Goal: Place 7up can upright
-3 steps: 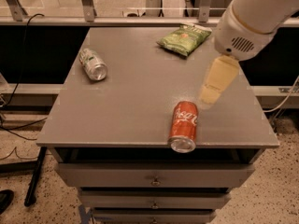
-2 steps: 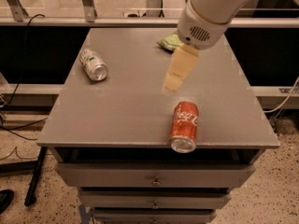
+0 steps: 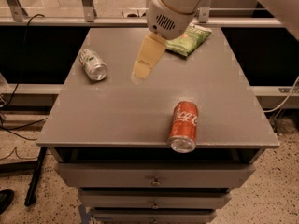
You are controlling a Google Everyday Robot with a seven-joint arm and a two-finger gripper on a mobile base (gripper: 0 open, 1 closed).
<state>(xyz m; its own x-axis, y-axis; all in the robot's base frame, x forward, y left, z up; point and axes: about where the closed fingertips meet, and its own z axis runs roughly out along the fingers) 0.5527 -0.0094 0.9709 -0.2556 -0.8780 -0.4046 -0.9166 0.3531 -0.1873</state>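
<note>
The gripper (image 3: 139, 73) has swung left toward the 7up can (image 3: 93, 65) lying on its side — wide open, holding nothing

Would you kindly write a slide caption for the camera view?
Robot's hand hovers over the grey metal table near the silver-green aluminium 7up can lying sideways.

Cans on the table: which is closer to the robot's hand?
The silver-green 7up can at the left rear; the hand hovers beside it, while the red Coca-Cola can lies at the front edge.
</note>
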